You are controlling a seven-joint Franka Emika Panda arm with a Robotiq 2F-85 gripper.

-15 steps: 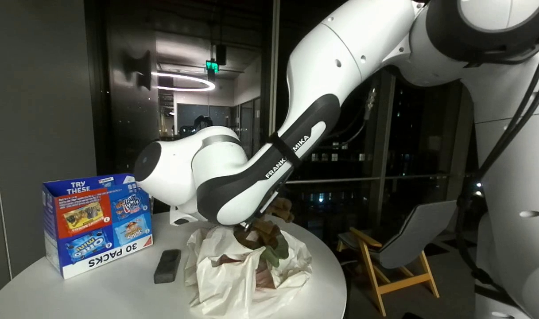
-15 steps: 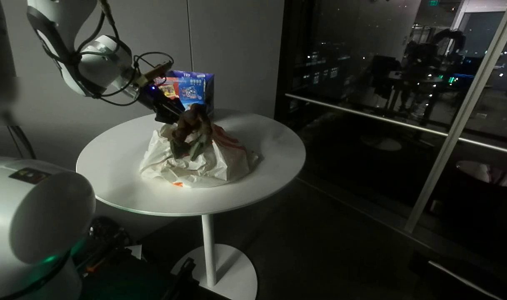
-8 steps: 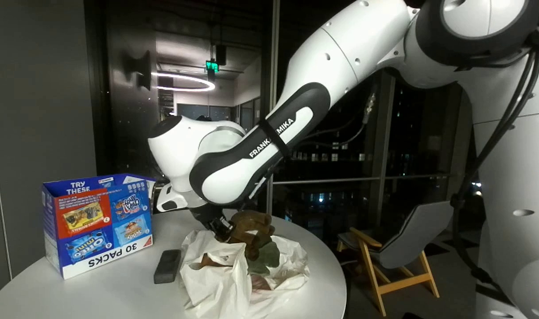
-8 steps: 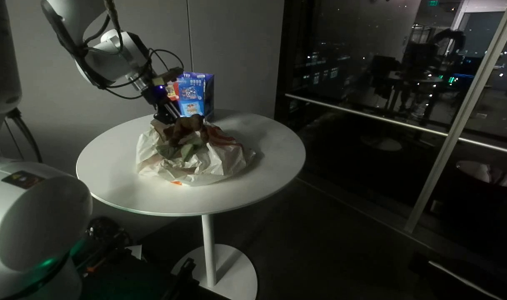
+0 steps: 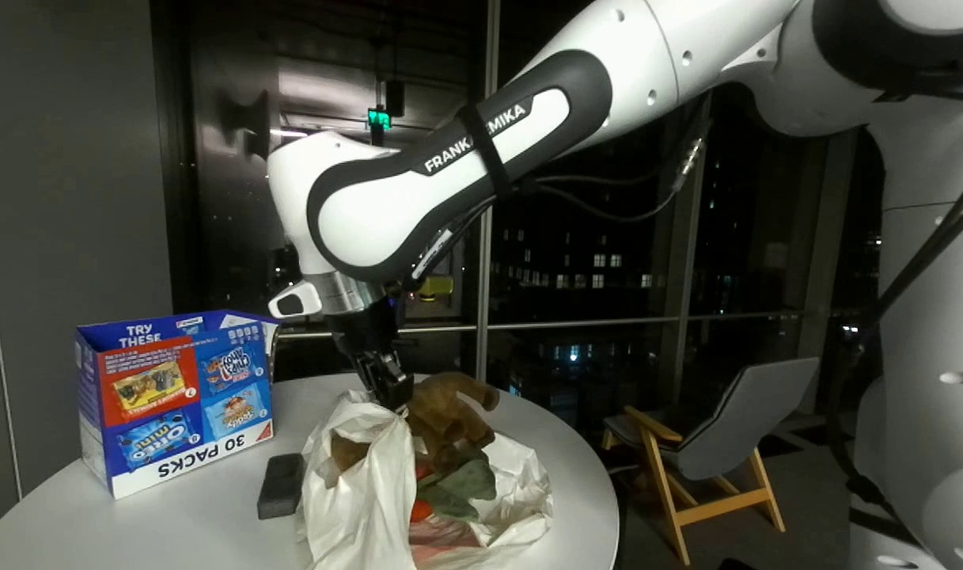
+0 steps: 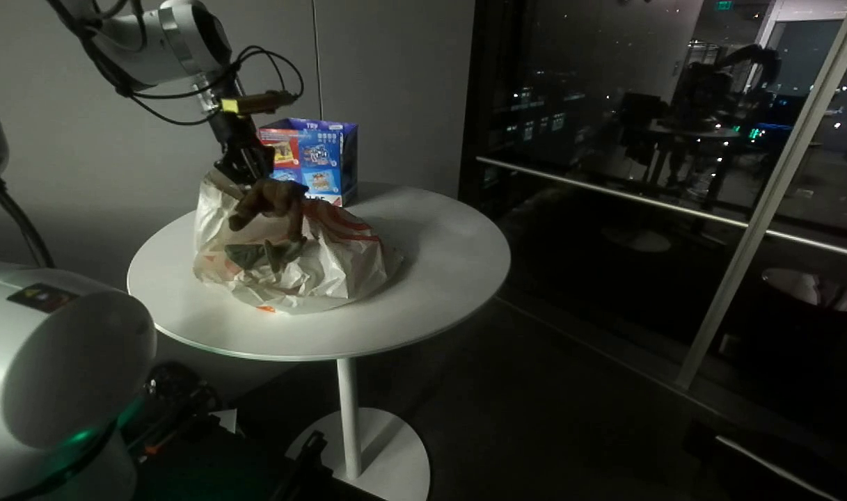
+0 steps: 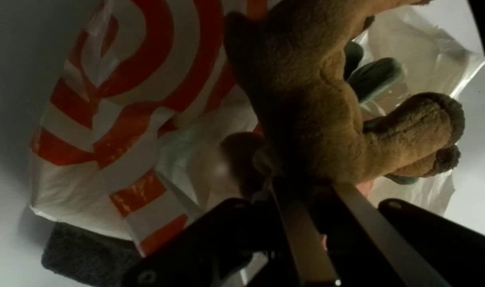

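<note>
A brown plush toy [image 5: 453, 419] rises out of the open white plastic bag [image 5: 362, 499], which has red-orange stripes in the wrist view. My gripper [image 5: 402, 394] points down at the bag's mouth, its fingertips a little apart, closed most likely on the toy. In the wrist view the plush toy [image 7: 338, 135] hangs right at the fingertips, legs to the right; the exact grip point is in shadow. The bag's rim [image 6: 214, 191] stands up close to the gripper [image 6: 256, 179]; whether it is pinched too I cannot tell. Green soft pieces [image 5: 461, 484] show below the toy.
A blue snack box [image 5: 188, 404] stands on the round white table [image 5: 172, 530] beside the bag. A dark grey block [image 5: 281, 484] lies between box and bag. Past the table's edge are a grey chair [image 5: 726, 419] and dark windows.
The arm has risen and turned more upright, drawing the plush toy along with it. The bag's near side is pulled up and shifted toward the box side, and the grey block has moved slightly.
</note>
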